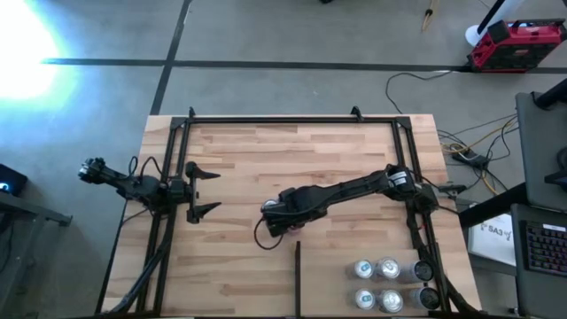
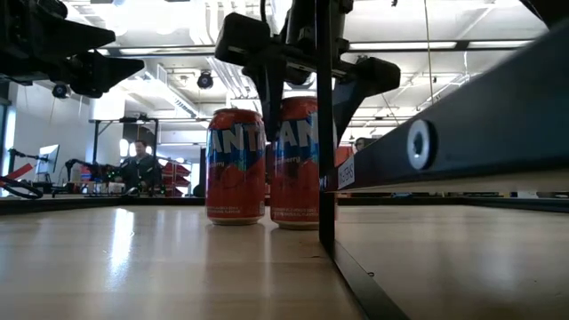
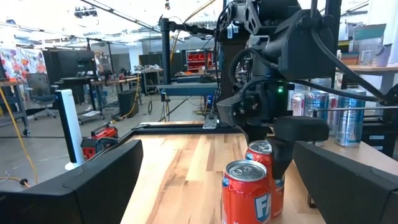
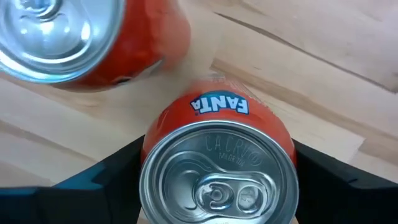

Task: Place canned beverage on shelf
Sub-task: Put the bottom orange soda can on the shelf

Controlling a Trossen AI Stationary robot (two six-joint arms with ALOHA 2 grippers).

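Two orange Fanta cans stand upright, side by side, on the table top, a light wooden board in a black tube frame. My right gripper (image 4: 217,177) comes down over one can (image 4: 217,155), its fingers on either side of it. The other can (image 4: 74,37) stands free just beside it on its base (image 2: 235,220). In the left wrist view the free can (image 3: 247,190) is the nearer one and the held can (image 3: 261,152) is behind it. My left gripper (image 1: 205,190) waits open at the table's left side, above the board. My right gripper has the can's upper wall (image 4: 152,134) pinched between its two fingers (image 4: 112,171), one on each opposite side just below the rim. The fingers come from above, pointing steeply down. The can stands upright with its base (image 2: 298,224) on the board.
A thin dark divider strip (image 1: 298,275) runs toward the near edge, just right of the cans. Several silver-topped cans (image 1: 376,283) stand at the near right corner. Bare board lies between the two arms and toward the far edge.
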